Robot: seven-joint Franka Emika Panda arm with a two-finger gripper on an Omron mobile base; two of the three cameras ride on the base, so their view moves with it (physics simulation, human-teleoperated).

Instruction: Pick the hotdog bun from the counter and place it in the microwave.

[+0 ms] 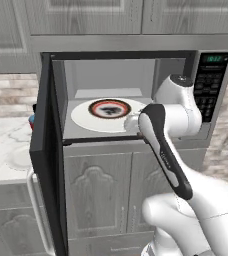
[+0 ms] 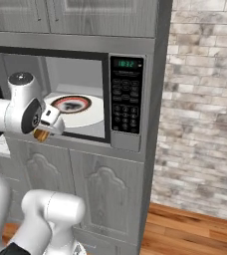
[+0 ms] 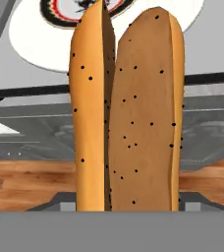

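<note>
Closest to the hand camera stands the hotdog bun (image 3: 128,113), a long tan roll split lengthwise into two halves, the left half golden orange and the right half a duller brown, both dotted with small black seeds. A dark narrow cleft runs between the halves; what lies in it cannot be made out. The bun rises from the bottom of the hand view, where its lower end meets the grey band, so the finger tips themselves are hidden. In the right base view a small tan end of the bun (image 2: 41,134) pokes out below the white two-finger gripper (image 2: 48,124), which is clamped on it.

The gripper hangs just in front of the open mouth of the large grey steel microwave (image 1: 211,55), near its lower front sill. The black-framed microwave door (image 1: 46,145) is swung wide to the left. Inside, the round white turntable (image 1: 86,117) carries a plate with a red and black ring pattern (image 1: 109,108). The black keypad panel with a green display (image 2: 126,94) sits at the right of the opening. Off to the left lies the white marble counter with grey veining (image 1: 3,145), well apart from the bun.
</note>
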